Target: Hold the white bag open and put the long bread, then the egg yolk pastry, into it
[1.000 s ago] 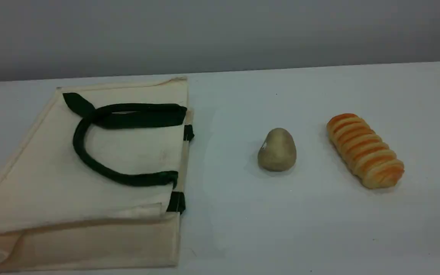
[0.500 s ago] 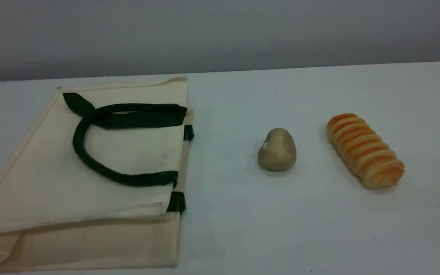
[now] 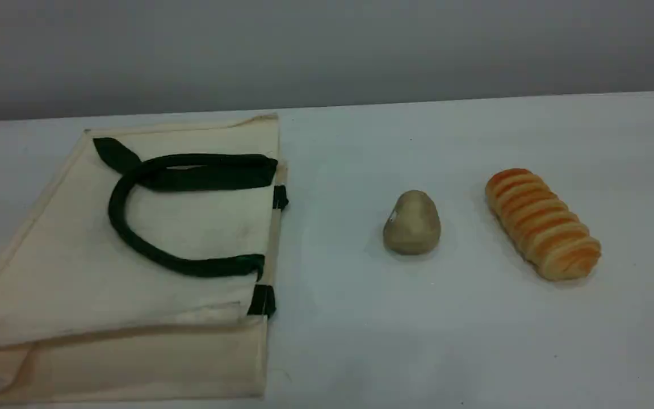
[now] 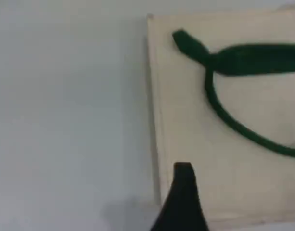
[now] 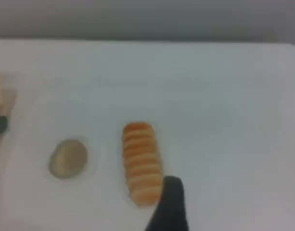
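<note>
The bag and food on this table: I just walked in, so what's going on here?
Nothing is being handled yet. The white bag lies flat and closed on the table, with the egg yolk pastry and long bread beside it. The left gripper hangs over the bag, the right gripper above the bread, both open and empty.

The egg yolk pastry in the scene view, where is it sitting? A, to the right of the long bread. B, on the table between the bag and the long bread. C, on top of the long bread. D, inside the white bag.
B: the egg yolk pastry rests on the bare table, apart from both the white bag on its left and the long bread on its right.
</note>
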Available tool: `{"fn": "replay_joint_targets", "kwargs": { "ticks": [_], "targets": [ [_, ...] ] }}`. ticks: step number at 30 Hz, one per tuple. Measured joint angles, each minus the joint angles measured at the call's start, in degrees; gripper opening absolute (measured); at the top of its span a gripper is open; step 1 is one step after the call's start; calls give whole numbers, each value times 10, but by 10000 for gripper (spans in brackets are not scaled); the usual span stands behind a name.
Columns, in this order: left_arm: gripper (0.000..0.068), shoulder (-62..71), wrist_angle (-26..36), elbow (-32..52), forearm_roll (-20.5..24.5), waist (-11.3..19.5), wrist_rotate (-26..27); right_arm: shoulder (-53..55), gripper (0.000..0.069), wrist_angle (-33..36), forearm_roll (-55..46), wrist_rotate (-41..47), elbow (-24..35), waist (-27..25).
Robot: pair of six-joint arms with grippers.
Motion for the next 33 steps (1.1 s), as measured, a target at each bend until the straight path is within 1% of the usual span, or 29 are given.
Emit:
{"fn": "replay_joint_targets", "kwargs": {
  "ticks": [4, 8, 13, 17, 22, 23, 29, 31, 33],
  "targets": [
    [536, 100, -6, -41, 0, 0, 0, 73, 588, 0, -1, -3, -32, 0],
    [536, 183, -43, -62, 0, 0, 0, 128, 588, -4, -2, -3, -55, 0],
    [536, 267, -107, -62, -1, 0, -2, 180, 588, -37, -2, -5, -55, 0],
    [536, 325, -144, -62, -1, 0, -15, 213, 588, -61, -2, -5, -55, 0],
    [536, 395, -173, -74, -7, 0, -15, 242, 588, -75, -2, -5, -55, 0],
    [536, 410, -175, -78, -15, 0, -15, 246, 588, -77, -2, -5, -55, 0],
    [536, 487, -192, -106, -22, 0, -15, 251, 588, -81, -2, -5, -55, 0],
    [536, 512, -197, -117, -34, 0, -14, 251, 588, -82, -2, -5, -55, 0],
    [536, 532, -199, -130, -45, -6, -9, 251, 588, -84, -2, -5, -55, 0]
  ]
}}
